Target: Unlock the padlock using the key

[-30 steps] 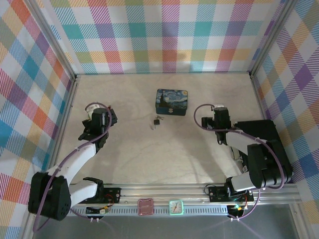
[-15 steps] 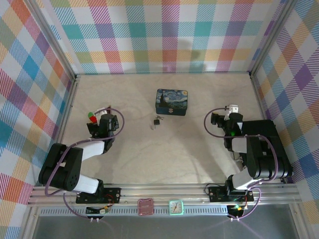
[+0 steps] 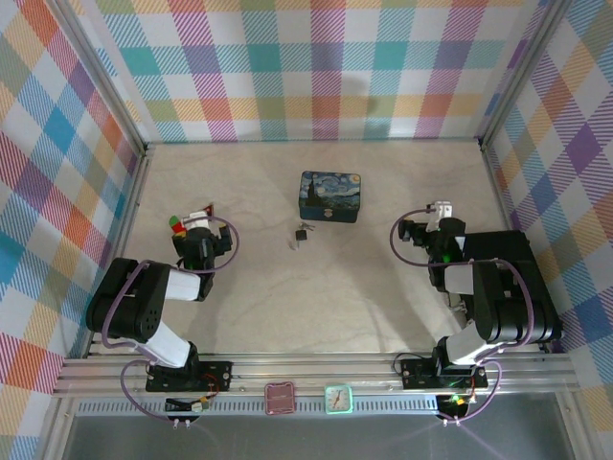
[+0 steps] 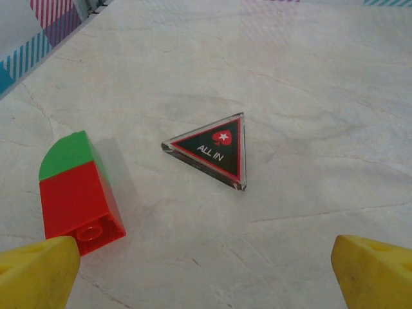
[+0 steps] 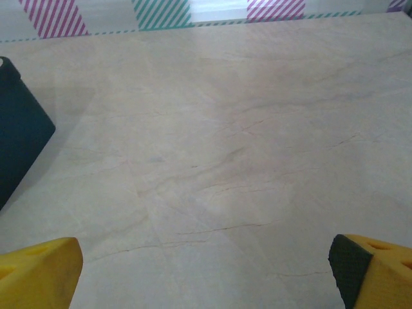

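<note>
Padlock (image 3: pixel 305 233) beside key (image 3: pixel 293 241), orientation unclear

the tiny black blocky padlock (image 3: pixel 305 232) lies near the middle of the table (image 3: pixel 287 307). the thin silver metal key (image 3: pixel 294 241) lies just beside it, near left.

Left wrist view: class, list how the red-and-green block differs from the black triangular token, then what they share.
Shape: the red-and-green block is a chunky brick with a rounded green end; the black triangular token is a thin flat triangle.
Markings: the token reads "ALL IN" with a star; the block bears no writing.
Shared: both lie apart on the pale table, and both have red on them.
</note>
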You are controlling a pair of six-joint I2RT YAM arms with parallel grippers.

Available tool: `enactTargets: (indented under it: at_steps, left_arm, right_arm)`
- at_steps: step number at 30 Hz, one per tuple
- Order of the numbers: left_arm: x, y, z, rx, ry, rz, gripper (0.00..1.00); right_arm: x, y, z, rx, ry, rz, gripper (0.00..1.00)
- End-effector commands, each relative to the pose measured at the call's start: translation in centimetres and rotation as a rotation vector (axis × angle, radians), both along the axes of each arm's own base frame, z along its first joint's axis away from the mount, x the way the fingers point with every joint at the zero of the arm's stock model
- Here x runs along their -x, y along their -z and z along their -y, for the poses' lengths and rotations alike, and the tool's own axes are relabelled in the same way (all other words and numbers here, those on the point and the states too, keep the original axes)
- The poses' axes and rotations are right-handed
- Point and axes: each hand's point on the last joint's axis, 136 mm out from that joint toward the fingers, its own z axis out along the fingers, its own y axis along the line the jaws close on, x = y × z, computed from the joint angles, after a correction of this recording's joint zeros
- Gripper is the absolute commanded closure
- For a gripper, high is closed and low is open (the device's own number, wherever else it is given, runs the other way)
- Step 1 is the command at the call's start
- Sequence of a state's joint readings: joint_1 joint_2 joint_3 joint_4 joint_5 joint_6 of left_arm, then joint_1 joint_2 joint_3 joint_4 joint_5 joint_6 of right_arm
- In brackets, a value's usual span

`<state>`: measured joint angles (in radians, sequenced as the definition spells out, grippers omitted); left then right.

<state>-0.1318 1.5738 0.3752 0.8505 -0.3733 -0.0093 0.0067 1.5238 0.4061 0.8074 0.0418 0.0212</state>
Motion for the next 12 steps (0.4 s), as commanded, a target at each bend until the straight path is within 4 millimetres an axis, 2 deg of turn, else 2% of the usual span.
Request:
enactTargets:
  at_steps: [1, 12]
  left_arm:
    - [-0.95, -1.39, 0.04, 0.013, 0.013, 0.058, 0.0]
    - [-0.95, -1.47, -0.02, 0.011, 0.011, 0.061, 0.0]
  right_arm:
    - [-0.32, -0.24, -0.8, -0.006, -0.042, 0.01, 0.01]
    - [-0.33, -0.26, -0.82, -0.008, -0.042, 0.011, 0.01]
